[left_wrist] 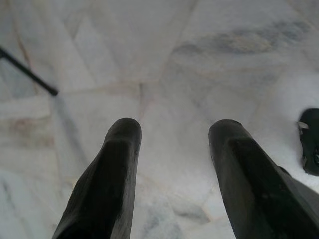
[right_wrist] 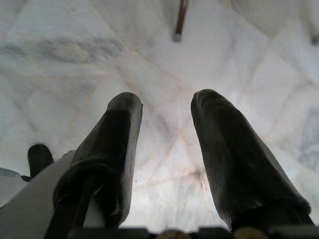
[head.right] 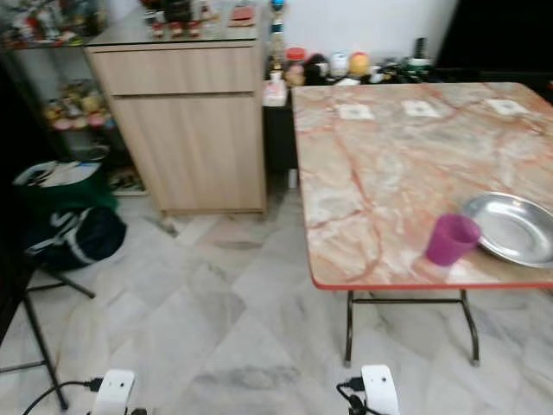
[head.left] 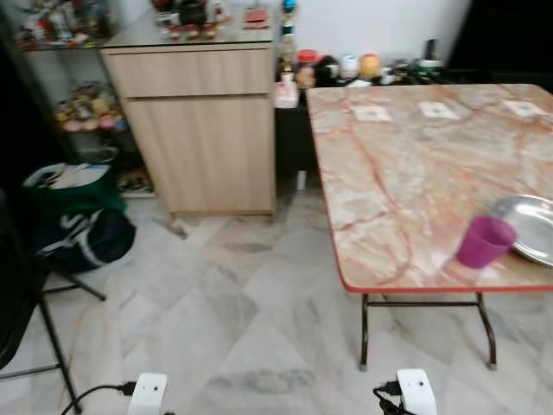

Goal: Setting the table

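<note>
A marble-patterned table [head.left: 406, 164] with a red edge stands to my right. Near its front edge a purple cup [head.left: 484, 241] stands upright beside a round silver plate [head.left: 529, 226]. Three white coasters [head.left: 438, 110] lie in a row along the far side. Both arms hang low over the floor, their white wrists [head.left: 416, 391] at the bottom of the eye views. My left gripper [left_wrist: 174, 129] is open above the marble tiles, holding nothing. My right gripper [right_wrist: 167, 102] is open too, with a table leg foot [right_wrist: 177, 36] ahead of it.
A wooden cabinet [head.left: 200, 130] stands at the back left of the table, cluttered on top. Jars and bottles [head.left: 337, 67] line a low shelf behind the table. A dark bag [head.left: 82, 229] and a black stand's legs [head.left: 60, 346] sit at the left on the tiled floor [head.left: 242, 320].
</note>
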Available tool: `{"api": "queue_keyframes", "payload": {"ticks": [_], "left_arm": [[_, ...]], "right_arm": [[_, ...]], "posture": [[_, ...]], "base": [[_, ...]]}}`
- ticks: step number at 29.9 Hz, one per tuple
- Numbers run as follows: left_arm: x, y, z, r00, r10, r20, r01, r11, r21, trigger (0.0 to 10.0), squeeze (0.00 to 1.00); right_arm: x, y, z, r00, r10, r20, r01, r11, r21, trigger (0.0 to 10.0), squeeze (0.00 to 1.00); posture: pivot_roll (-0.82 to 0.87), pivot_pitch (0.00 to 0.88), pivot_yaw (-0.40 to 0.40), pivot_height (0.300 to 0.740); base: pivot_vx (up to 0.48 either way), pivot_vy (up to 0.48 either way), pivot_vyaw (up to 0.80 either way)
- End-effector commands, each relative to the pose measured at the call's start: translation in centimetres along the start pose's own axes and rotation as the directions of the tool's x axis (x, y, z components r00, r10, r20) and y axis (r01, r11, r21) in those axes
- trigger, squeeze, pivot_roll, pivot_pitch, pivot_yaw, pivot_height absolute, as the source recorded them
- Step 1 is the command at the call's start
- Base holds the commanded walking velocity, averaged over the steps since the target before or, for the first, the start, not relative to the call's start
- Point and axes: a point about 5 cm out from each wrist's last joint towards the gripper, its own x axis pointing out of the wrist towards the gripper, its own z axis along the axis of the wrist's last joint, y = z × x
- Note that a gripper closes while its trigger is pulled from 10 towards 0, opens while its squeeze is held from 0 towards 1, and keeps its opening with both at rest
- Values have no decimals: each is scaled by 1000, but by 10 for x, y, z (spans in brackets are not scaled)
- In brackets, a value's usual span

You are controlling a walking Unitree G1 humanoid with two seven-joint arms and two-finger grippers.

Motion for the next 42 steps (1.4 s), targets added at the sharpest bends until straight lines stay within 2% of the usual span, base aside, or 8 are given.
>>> {"api": "queue_keyframes", "payload": {"ticks": [1,8,9,12,21,42], "left_arm": [[1,-17,18,990,-74,123,62,993,105,10000,0],[1,-17,19,990,-71,125,58,993,104,10000,0],[1,-18,19,989,-75,125,62,993,104,10000,0],[1,-18,20,989,-77,125,64,992,105,10000,0],[1,-16,21,989,-75,125,62,992,105,10000,0],[1,-15,18,990,-75,120,61,992,113,10000,0]], "right_arm": [[3,14,3,1000,11,-10,-8,967,254,10000,0],[3,14,4,1000,9,-2,-8,965,261,10000,0],[4,14,4,1000,13,-14,-9,973,231,10000,0],[4,14,3,1000,17,-25,-11,976,216,10000,0],[4,15,4,1000,8,-11,-5,966,257,10000,0],[4,16,2,1000,11,-15,-7,968,252,10000,0]], "posture": [[143,10,-103,740],[139,18,-103,740],[139,18,-103,740],[135,24,-100,740],[138,27,-94,740],[148,0,-94,740]], "base": [[0,-247,-538],[0,-252,0],[0,-292,0],[0,-296,0],[0,-300,0],[0,-302,0]]}}
